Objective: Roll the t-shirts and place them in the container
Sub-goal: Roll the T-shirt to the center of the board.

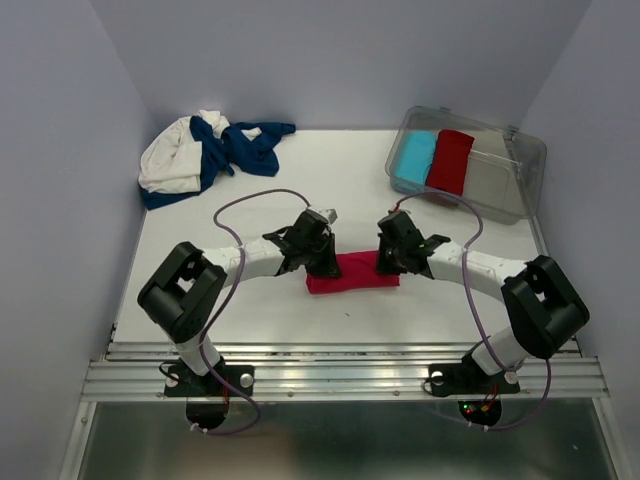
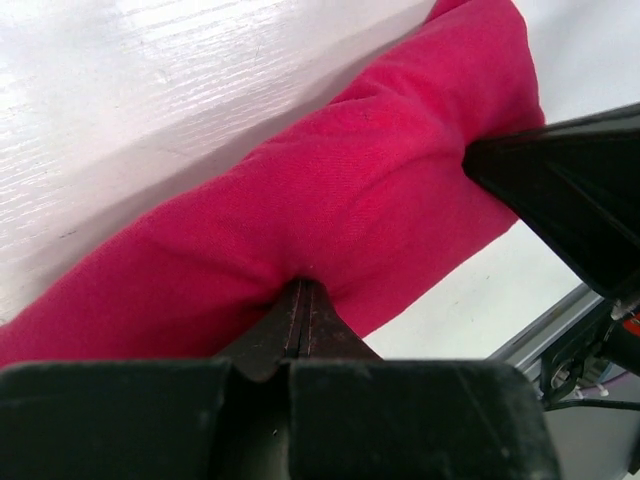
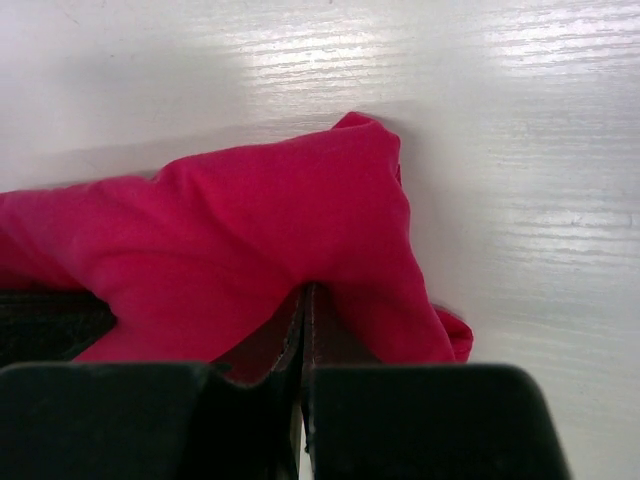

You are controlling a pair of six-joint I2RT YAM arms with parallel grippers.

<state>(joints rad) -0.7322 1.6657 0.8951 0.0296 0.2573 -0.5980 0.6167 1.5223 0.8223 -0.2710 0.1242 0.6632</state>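
1. Left pincer (image 2: 300, 305): jaws clenched, nipping a fold of the pink-red t-shirt (image 2: 330, 210).
2. Right pincer (image 3: 305, 310): clenched on the same shirt's other end.
3. The shirt lies between both pincers on the desk (image 1: 330, 190) as a tight roll; this one looks almost done.
4. Far beyond the left pincer: navy t-shirt (image 1: 245, 145) and cream t-shirt (image 1: 170, 160), heaped and unrolled. Both remain.
5. Beyond the right pincer: bin (image 1: 520, 160) with two finished rolls.
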